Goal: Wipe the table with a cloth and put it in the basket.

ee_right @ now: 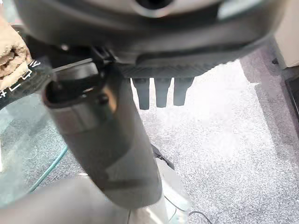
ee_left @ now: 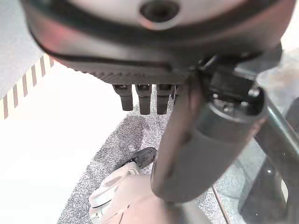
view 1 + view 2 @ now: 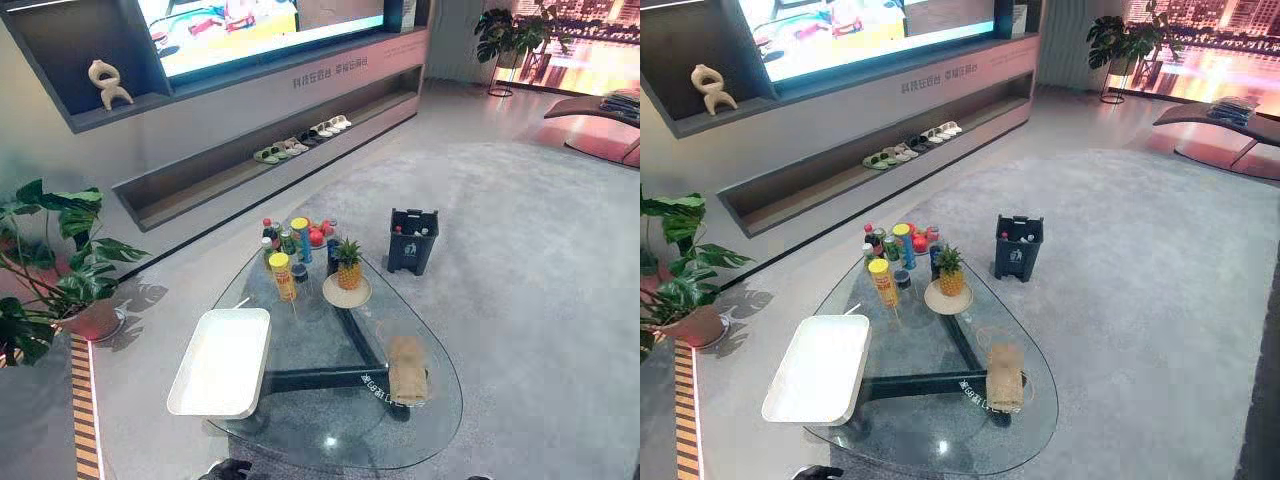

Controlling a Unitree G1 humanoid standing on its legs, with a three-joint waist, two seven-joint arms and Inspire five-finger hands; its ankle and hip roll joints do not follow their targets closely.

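Two hands, neither engaged. The left hand (image 2: 154, 60) hangs with its fingers (image 2: 142, 99) straight and loosely spread, holding nothing. The right hand (image 1: 187, 46) is in the same state.

Clock readings take the glass table (image 3: 310, 420) from the head camera, 12 at its far end.

- Task item: the tan cloth (image 3: 407, 368) lies folded at about 4 o'clock, near the rim, on the right hand's side.
- Receptacle: a shallow white basket (image 3: 222, 360) sits at 8 to 9 o'clock, overhanging the rim.

Step in hand, as judged: fetching the cloth. The right hand is the better placed. It should come down flat over the fold and pinch through all layers, so the cloth does not slide on the glass.

Obstructions:
- A cluster of bottles (image 3: 295, 238) and a yellow canister (image 3: 283, 275) stand at 12 o'clock.
- A pineapple (image 3: 348, 265) on a plate (image 3: 330, 293) stands just inside them.
- Wiping strokes should stop short of this group — the tall items look easy to topple.

Off the table, a dark bin (image 3: 413, 240) stands on the carpet at 1 o'clock and a potted plant (image 3: 50, 260) at 9 o'clock, both well apart from the work.
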